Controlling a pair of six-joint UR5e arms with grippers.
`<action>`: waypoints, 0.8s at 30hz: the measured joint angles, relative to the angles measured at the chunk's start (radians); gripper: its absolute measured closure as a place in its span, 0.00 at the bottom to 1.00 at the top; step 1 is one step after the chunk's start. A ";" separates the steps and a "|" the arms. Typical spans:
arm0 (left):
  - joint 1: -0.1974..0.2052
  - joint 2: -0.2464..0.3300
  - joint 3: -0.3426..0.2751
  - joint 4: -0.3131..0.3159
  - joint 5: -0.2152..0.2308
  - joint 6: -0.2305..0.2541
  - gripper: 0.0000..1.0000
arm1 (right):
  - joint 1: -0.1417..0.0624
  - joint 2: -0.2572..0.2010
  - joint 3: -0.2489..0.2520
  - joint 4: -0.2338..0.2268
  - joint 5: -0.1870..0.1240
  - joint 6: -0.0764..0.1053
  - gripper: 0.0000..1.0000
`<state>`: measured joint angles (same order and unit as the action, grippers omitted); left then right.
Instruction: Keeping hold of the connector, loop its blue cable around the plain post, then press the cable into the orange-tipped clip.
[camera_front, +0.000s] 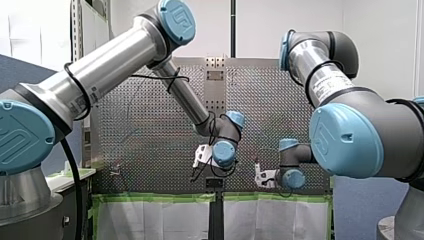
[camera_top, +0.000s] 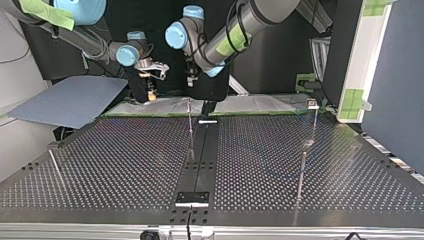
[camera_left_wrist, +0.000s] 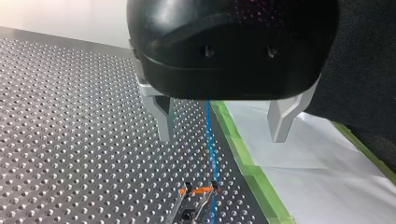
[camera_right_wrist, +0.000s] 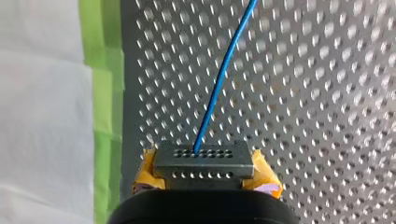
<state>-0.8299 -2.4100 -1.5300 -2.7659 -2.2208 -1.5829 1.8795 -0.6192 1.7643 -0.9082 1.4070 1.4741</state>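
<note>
Right wrist view — connector pinched between yellow pads, blue cable ahead.

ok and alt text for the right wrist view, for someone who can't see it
My right gripper, with yellow pads, clamps a grey connector with rows of small holes. A blue cable runs from the connector ahead over the perforated table. A strip of green tape and a white sheet lie to one side of the gripper.

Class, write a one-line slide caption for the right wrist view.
My right gripper, yellow-padded, clamps the grey connector; its blue cable runs ahead over the perforated table.
</note>
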 joint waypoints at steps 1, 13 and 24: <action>-0.001 0.005 -0.007 0.002 -0.004 0.000 0.00 | 0.003 0.000 0.009 -0.009 -0.002 -0.001 1.00; -0.001 0.030 -0.062 0.020 -0.029 -0.010 0.00 | 0.052 -0.001 0.089 -0.033 -0.005 -0.025 1.00; 0.023 0.066 -0.155 0.066 -0.032 -0.014 0.00 | 0.066 -0.003 0.187 -0.122 -0.021 -0.054 1.00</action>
<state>-0.8066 -2.3441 -1.6854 -2.6999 -2.2529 -1.5967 1.9453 -0.6222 1.9516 -1.0302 1.3865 1.4198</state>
